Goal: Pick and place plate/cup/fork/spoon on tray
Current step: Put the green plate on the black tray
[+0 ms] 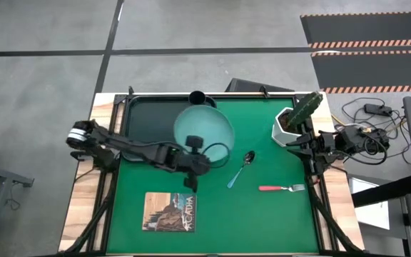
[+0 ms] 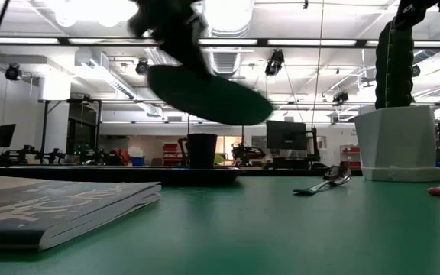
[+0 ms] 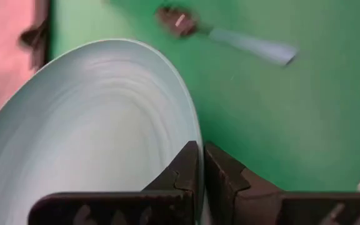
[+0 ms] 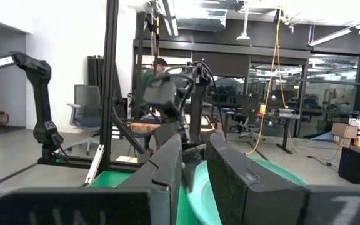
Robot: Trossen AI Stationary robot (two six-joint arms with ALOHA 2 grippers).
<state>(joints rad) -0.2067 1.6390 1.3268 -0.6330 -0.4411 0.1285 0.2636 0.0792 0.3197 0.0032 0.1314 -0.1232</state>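
Left claw [image 3: 200,164] pinches the raised rim of the round, smooth teal plate [image 1: 204,133], holding it tilted above the worktop, partly over the black rounded-corner tray [image 1: 152,114] at the far left corner. Cylindrical black cup [image 1: 198,98] stands on the tray's far rim side. Blue-handled spoon [image 1: 240,170] with its shiny metal bowl lies on the green mat [image 1: 262,221] near the middle; red-handled fork [image 1: 281,188] lies toward the right edge. Right claw [image 4: 194,164] waits at the right edge, fingers slightly parted, empty
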